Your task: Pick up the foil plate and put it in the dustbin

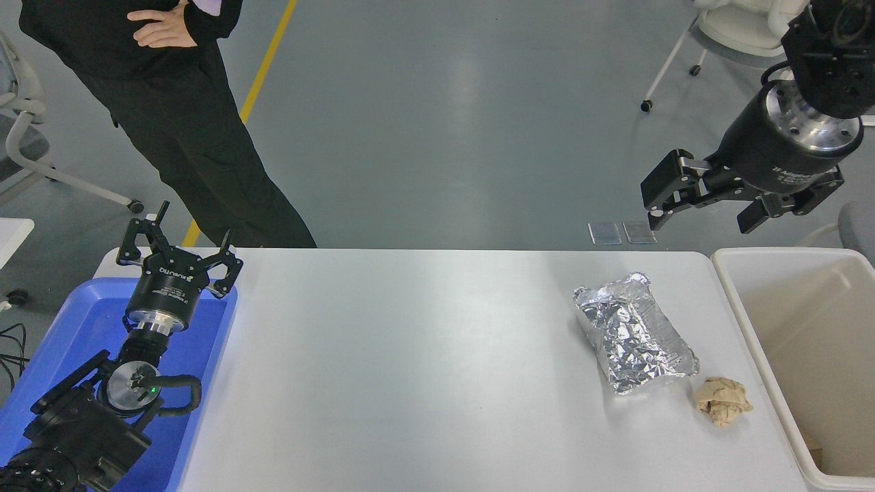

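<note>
The foil plate (636,335) lies flat on the white table (410,355) at the right, shiny, wrinkled and oblong. The dustbin (752,328) stands just right of the table, beige-white with tan inner walls. My right gripper (701,217) is open and empty. It hangs high above the table's far right corner, up and to the right of the plate, near the bin's far edge. My left gripper (179,236) is open and parked at the lower left over the blue tray.
A small tan paper wad (722,401) lies just right of the plate's near end, close to the dustbin. A blue plastic tray (82,321) sits at the table's left. A person in black (178,123) stands at the far left side.
</note>
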